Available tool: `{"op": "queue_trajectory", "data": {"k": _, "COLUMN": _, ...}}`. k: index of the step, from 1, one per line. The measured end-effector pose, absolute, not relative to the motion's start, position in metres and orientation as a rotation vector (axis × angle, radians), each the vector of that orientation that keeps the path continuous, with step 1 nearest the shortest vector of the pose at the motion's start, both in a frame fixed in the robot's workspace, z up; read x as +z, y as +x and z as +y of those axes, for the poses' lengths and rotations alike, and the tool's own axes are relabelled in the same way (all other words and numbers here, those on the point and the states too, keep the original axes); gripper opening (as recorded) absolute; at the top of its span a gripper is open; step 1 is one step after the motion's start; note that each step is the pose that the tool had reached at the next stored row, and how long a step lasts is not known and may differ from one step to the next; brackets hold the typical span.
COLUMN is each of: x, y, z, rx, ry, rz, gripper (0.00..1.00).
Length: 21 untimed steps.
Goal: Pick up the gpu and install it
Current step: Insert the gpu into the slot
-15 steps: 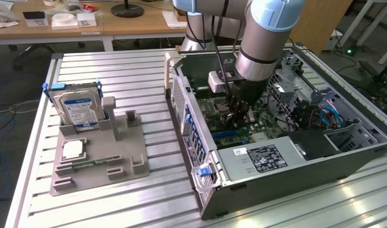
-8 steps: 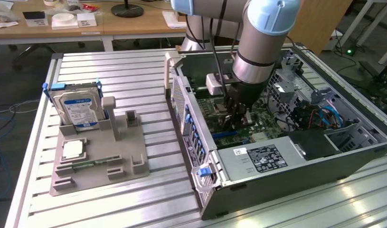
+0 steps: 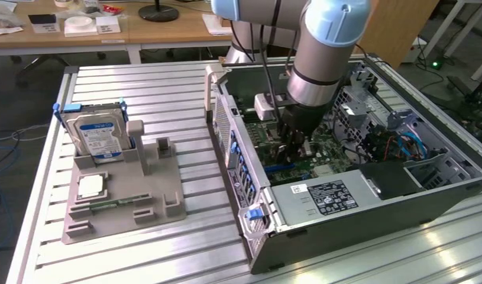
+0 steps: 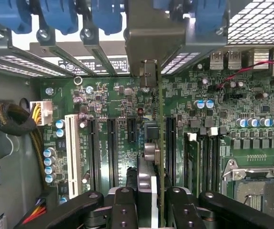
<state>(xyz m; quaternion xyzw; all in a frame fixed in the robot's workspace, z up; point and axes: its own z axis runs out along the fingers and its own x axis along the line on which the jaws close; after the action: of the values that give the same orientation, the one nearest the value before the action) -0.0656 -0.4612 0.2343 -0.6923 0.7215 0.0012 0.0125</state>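
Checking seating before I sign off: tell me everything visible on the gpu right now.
The gpu appears edge-on in the wrist view: a thin green circuit card with a grey metal bracket at its far end, standing upright over the motherboard between the black expansion slots. The pincer is shut on its near end. In the exterior view it sits deep inside the open computer case. Whether it is fully seated can't be told.

gpu (image 4: 158,157) lower edge perhaps hidden
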Motion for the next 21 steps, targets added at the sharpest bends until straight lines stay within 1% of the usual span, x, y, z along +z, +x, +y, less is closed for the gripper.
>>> {"op": "queue_trajectory", "data": {"k": 21, "x": 0.2263, "y": -0.0667, "z": -0.4611, "rx": 0.005, "ry": -2.158, "rz": 2.248, "gripper": 0.28}}
